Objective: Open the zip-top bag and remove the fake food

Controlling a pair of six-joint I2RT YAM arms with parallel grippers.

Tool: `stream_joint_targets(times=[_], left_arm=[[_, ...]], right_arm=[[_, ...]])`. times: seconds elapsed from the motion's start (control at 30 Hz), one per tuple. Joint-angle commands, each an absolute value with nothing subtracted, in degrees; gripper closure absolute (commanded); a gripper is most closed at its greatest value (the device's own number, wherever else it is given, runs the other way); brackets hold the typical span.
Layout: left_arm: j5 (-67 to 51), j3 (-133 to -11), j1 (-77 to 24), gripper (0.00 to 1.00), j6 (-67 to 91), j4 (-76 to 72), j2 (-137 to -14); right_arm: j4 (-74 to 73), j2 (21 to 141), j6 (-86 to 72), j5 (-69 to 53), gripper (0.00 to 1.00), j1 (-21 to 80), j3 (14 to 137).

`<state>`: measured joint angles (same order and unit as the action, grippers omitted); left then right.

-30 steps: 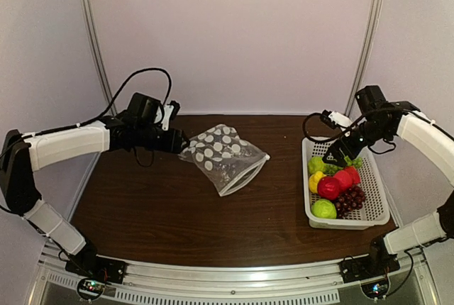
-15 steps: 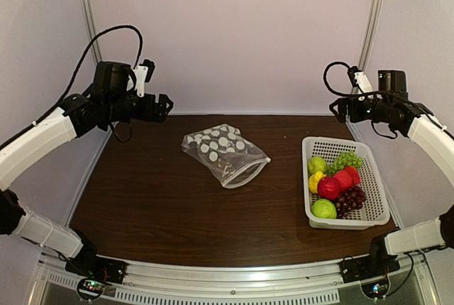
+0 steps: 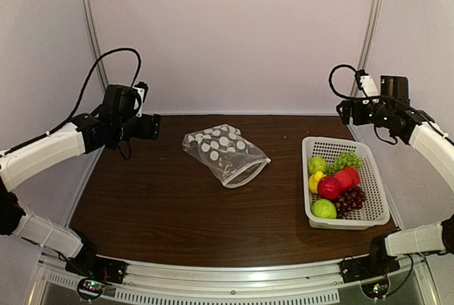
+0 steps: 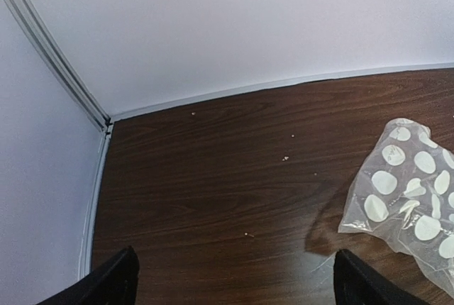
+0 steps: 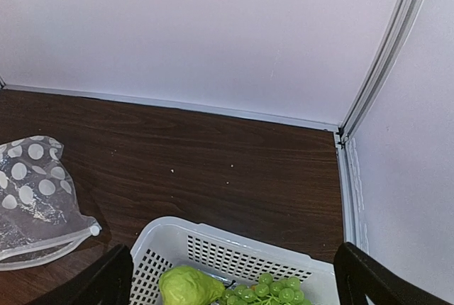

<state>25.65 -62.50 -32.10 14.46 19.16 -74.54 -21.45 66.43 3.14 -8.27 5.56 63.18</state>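
Observation:
The zip-top bag (image 3: 223,152), clear with white dots, lies flat on the brown table with its open mouth toward the near right, and looks empty. It also shows in the left wrist view (image 4: 408,198) and the right wrist view (image 5: 32,191). The fake food (image 3: 333,186) lies in the white basket (image 3: 347,224): green grapes (image 5: 273,292), a green pear (image 5: 188,285), a lemon, red fruits, purple grapes and a green apple. My left gripper (image 3: 152,126) hangs open and empty left of the bag (image 4: 234,284). My right gripper (image 3: 345,112) hangs open and empty above the basket's far end (image 5: 234,284).
The basket (image 5: 234,248) stands at the right side of the table. White walls and metal corner posts (image 3: 92,42) close in the back and sides. Small crumbs dot the wood near the back wall.
Both grippers have drawn back and up: the left away from the bag, the right away from the basket. The bag has settled flat. The left arm then dropped slightly.

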Motion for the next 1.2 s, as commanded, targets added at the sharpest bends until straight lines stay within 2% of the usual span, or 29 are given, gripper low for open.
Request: stream_joint_targets(times=[0.0, 0.53, 0.83, 1.17], left_arm=[[27.15, -59.95, -31.55, 0.02, 14.31, 13.40, -72.95], [9.86, -60.78, -29.80, 0.03, 8.86, 15.20, -73.94], [10.98, -60.56, -29.27, 0.03, 9.27, 15.86, -74.36], [11.16, -60.71, -29.27, 0.03, 9.26, 15.88, -74.25]], right_arm=[[-20.24, 64.41, 3.96, -5.44, 0.00, 5.08, 61.07], [-20.95, 62.39, 4.54, -6.47, 0.00, 4.66, 60.93], [-18.82, 61.63, 4.13, -2.15, 0.00, 4.66, 57.97], [-17.85, 60.81, 2.74, -4.70, 0.00, 4.66, 58.49]])
